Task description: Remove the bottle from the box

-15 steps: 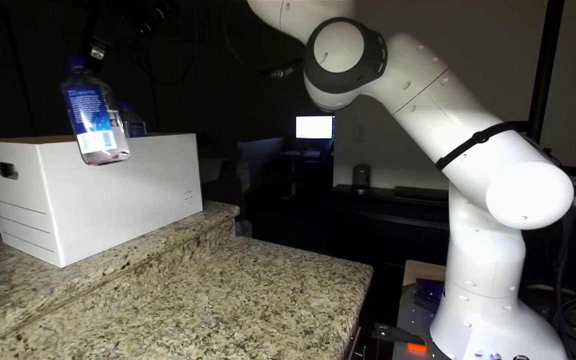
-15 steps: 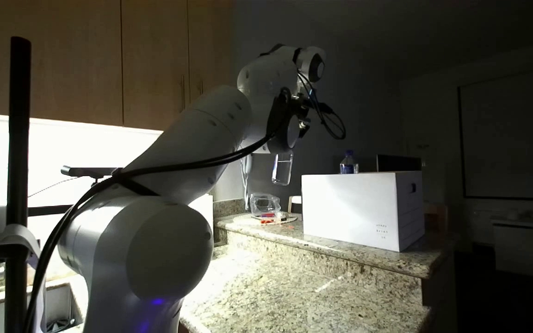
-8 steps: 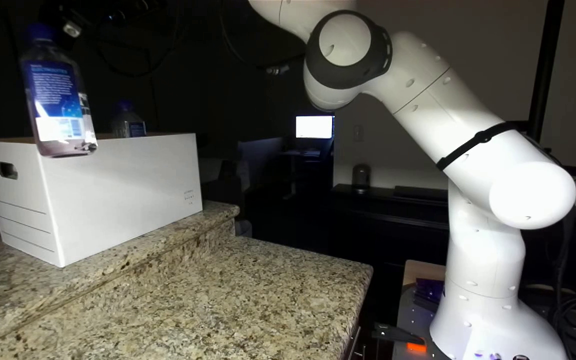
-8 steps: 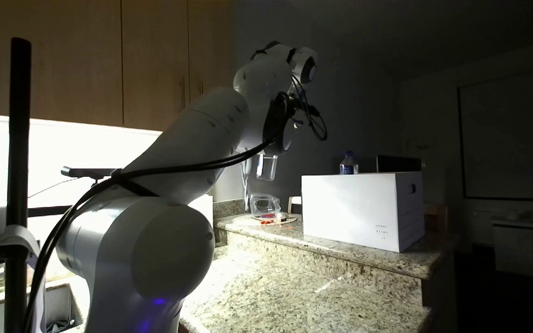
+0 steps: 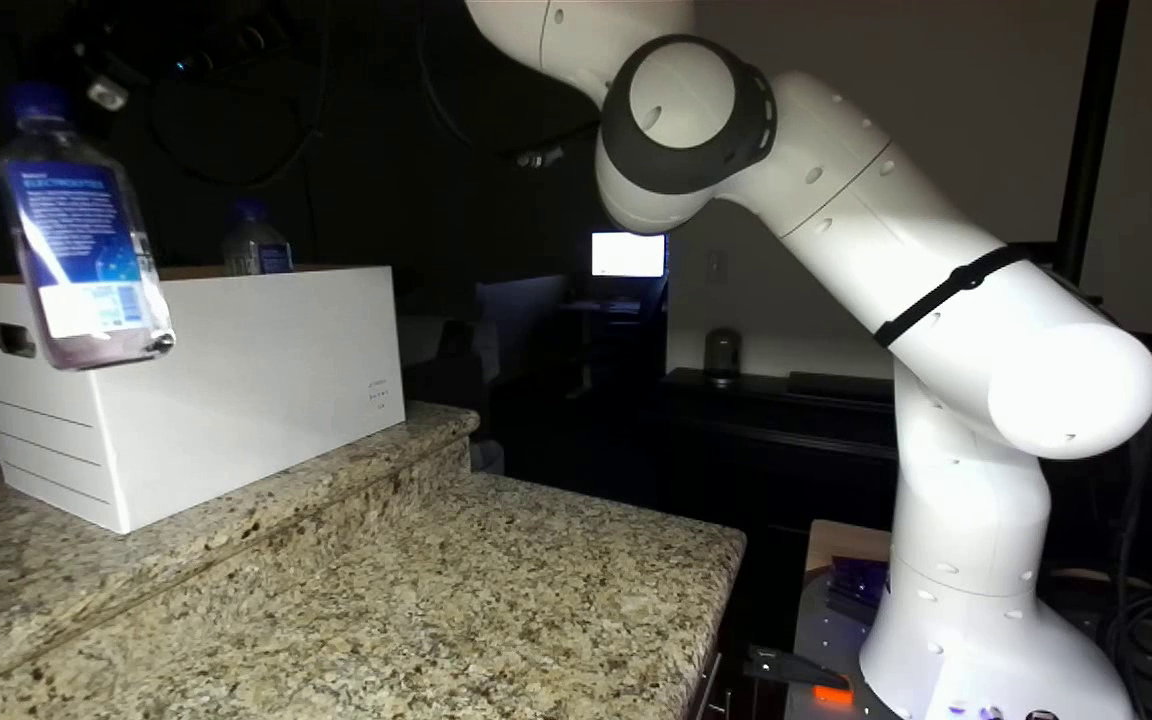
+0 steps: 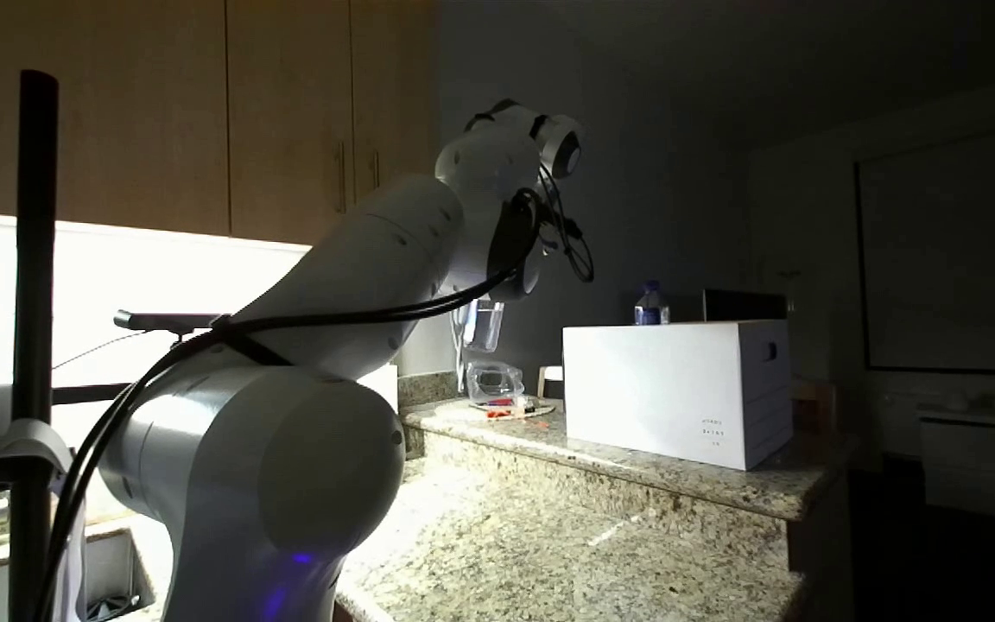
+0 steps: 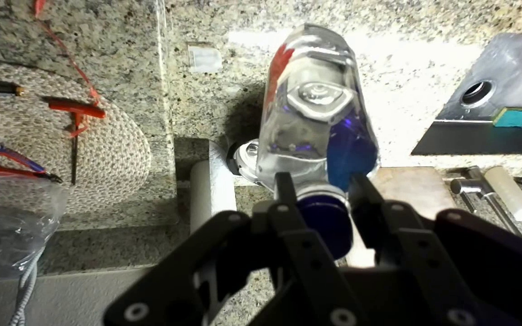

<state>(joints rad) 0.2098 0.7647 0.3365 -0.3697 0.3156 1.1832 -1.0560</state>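
Two counter tiers (image 5: 416, 600), box (image 5: 256, 400) on upper; room (image 6: 670, 199) dim.

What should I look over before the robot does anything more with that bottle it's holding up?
1. Grip on the bottle: ok; the gripper holds it at the end with the blue cap.
2. Bottle outside the white box: ok; it hangs apart from it.
3. Bottle upright for setting down: not ok; it hangs tilted.
4. Other bottles out of the box: not ok, if that's wanted; a second bottle pokes up from it.
5. Landing place agreed: cannot tell; nothing here shows where it should go.
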